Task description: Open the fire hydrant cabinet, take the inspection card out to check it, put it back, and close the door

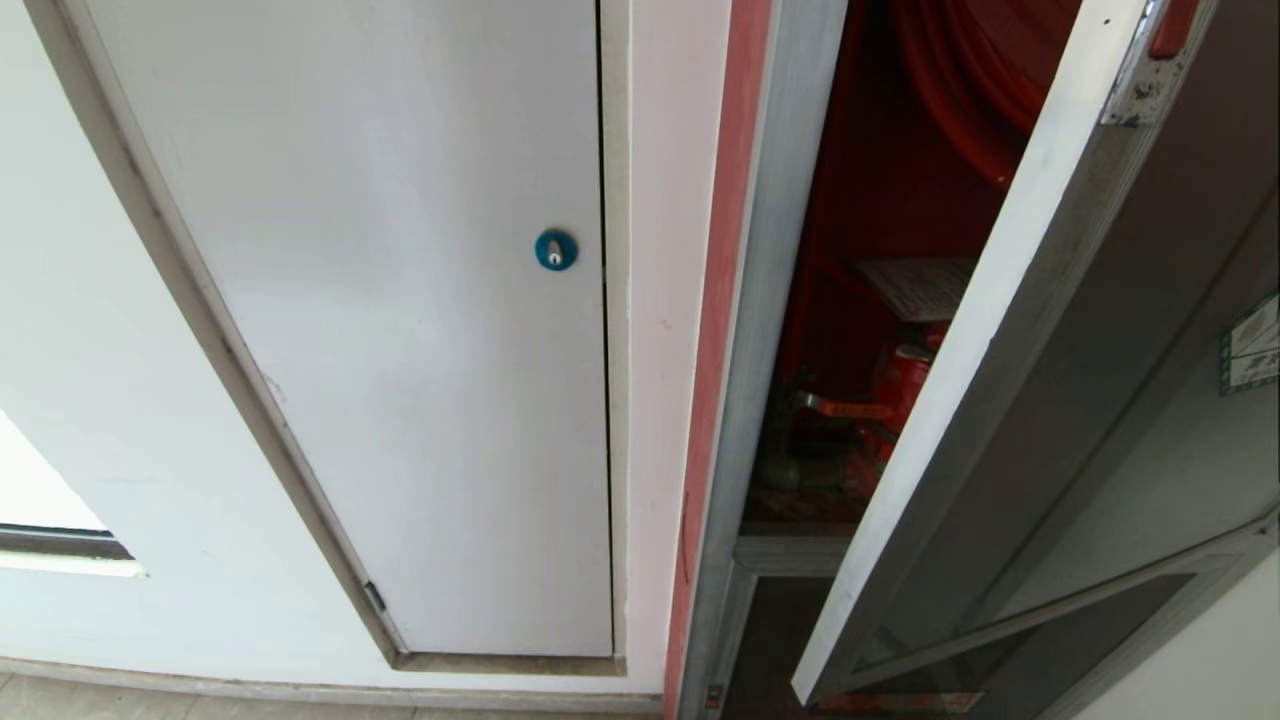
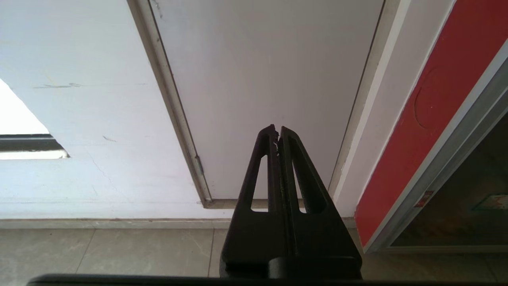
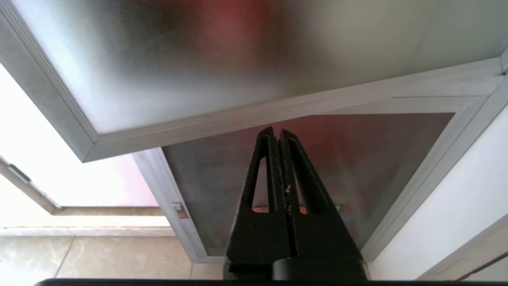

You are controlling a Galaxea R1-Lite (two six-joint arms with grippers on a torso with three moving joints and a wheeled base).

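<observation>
From the head camera, the fire hydrant cabinet (image 1: pixel 770 300) stands recessed in the wall at the right, its silver frame running beside a red strip. The door (image 1: pixel 1130 400), dark glass in a silver frame, hangs partly open, swung out toward the camera, with a green-bordered sticker (image 1: pixel 1252 355) at the picture's right edge and a small red latch (image 1: pixel 1172 25) at its top. Through the gap the red interior shows a red hose reel (image 1: pixel 975 80) high up, and below it the inspection card (image 1: pixel 920 287), a white printed sheet lying just above the red valve (image 1: pixel 900 385). To the left is a white panel door (image 1: pixel 400 300) with a blue round lock (image 1: pixel 555 249). Neither arm appears here.

In the left wrist view, the left gripper (image 2: pixel 278 129) has its 2 black fingers pressed together, holding nothing, pointing at the lower part of the white panel door above the tiled floor (image 2: pixel 111 254).

In the right wrist view, the right gripper (image 3: pixel 277 131) is likewise closed and empty, aimed at the smaller lower glass door (image 3: pixel 357 159), with the open door's bottom corner overhead.
</observation>
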